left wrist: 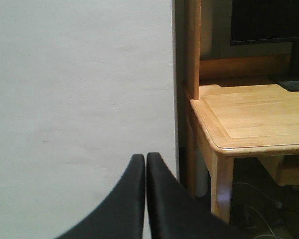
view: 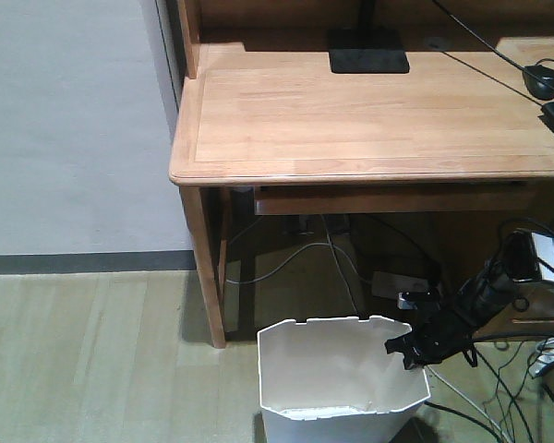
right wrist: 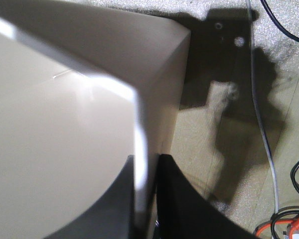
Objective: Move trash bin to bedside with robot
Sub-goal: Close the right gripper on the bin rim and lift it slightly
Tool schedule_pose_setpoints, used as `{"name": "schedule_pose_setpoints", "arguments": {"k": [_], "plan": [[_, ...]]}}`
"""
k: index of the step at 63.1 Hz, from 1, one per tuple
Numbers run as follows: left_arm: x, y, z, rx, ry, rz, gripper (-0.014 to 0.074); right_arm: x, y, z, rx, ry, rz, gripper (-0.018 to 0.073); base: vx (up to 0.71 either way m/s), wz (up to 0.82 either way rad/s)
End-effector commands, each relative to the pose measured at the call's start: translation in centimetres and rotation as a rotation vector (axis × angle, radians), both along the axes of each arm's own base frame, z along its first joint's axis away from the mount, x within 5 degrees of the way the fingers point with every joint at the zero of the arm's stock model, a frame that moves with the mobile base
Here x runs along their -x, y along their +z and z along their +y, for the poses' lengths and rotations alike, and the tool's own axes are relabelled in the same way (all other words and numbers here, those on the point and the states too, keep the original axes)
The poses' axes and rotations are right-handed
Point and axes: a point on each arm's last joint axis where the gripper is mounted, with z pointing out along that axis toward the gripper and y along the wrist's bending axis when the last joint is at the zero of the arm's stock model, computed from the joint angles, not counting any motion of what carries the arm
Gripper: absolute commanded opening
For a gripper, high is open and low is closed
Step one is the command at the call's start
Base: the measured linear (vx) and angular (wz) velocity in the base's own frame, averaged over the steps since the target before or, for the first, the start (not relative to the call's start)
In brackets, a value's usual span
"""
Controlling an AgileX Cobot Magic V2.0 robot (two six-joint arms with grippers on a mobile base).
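The white trash bin (view: 337, 374) stands on the floor in front of the desk, its angular rim and cream inside showing. My right gripper (view: 408, 353) is at the bin's right rim. In the right wrist view the right gripper (right wrist: 145, 164) is shut on the trash bin's rim (right wrist: 139, 129), one finger inside the wall and one outside. My left gripper (left wrist: 145, 158) is shut with nothing in it, held up facing a pale wall. The bedside is out of view.
A light wooden desk (view: 369, 120) stands behind the bin, with a monitor base (view: 367, 53), a mouse (view: 541, 78) and a pull-out tray below. Its left leg (view: 205, 258) is near the bin. Cables (view: 499, 397) lie on the floor at right.
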Motion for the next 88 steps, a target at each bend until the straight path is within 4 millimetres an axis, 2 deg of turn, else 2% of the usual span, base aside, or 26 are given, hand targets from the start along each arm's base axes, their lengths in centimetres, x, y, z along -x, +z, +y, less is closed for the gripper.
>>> {"name": "schedule_pose_setpoints", "arguments": {"k": [1,16,26,35,47,65,81,88], "plan": [[0.1,1.4,0.0,0.004,-0.005,-0.099,-0.0006,-1.6,2.0,0.3,-0.052,0.004,-0.012,-0.0010,0.00,0.00],[0.1,1.4,0.0,0.004,-0.005,-0.099,-0.0006,-1.9,2.6,0.3,-0.066,0.009,-0.015,-0.0009,0.00,0.00],[0.1,1.4,0.0,0.004,-0.005,-0.099,-0.0006,-2.6,4.5,0.1,-0.051,0.057,-0.087,-0.0006,0.00,0.00],[0.1,1.4,0.0,0.004,-0.005,-0.099,-0.0006,-2.1,6.2,0.3,-0.055,0.057,-0.149,-0.0006,0.00,0.00],[0.1,1.4,0.0,0.004,-0.005,-0.099,-0.0006,-1.1,9.6,0.9,-0.098,0.095,-0.203,-0.0006,0.00,0.00],[0.1,1.4,0.0,0.004,-0.005,-0.099,-0.0006,0.1,16.0,0.5,-0.027,0.146,-0.276,-0.0006,0.00,0.00],[0.1,1.4,0.0,0.004,-0.005,-0.099,-0.0006,1.6,19.8,0.5,-0.006,0.141,-0.303,-0.0006,0.00,0.00],[0.1,1.4,0.0,0.004,-0.005,-0.099,-0.0006,2.1,20.8,0.7,-0.016,0.141,-0.310,-0.0006,0.00,0.00]]}}
